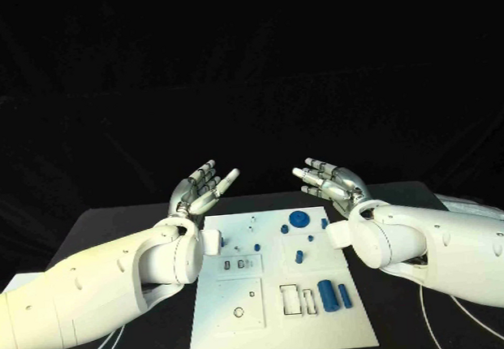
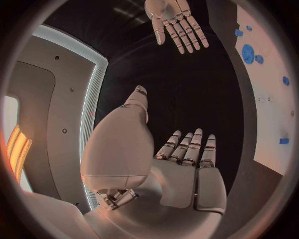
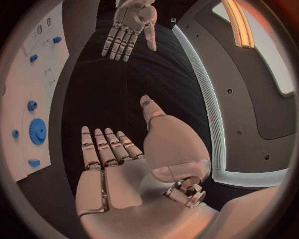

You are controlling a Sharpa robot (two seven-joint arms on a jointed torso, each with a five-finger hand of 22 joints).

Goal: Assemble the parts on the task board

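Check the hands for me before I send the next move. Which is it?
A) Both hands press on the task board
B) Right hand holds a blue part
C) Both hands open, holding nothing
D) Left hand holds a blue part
C: the left hand and right hand are raised beyond the task board with fingers spread, empty.

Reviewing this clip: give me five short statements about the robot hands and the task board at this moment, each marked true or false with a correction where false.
1. The left robot hand holds a blue part. False: it holds nothing, its fingers apart.
2. The right robot hand is open and holds nothing. True.
3. Both robot hands are raised beyond the far edge of the task board. True.
4. The large blue gear lies at the board's near edge. False: it lies near the far edge.
5. The blue cylinder is pinched by the right robot hand. False: it lies on the near part of the board, untouched.
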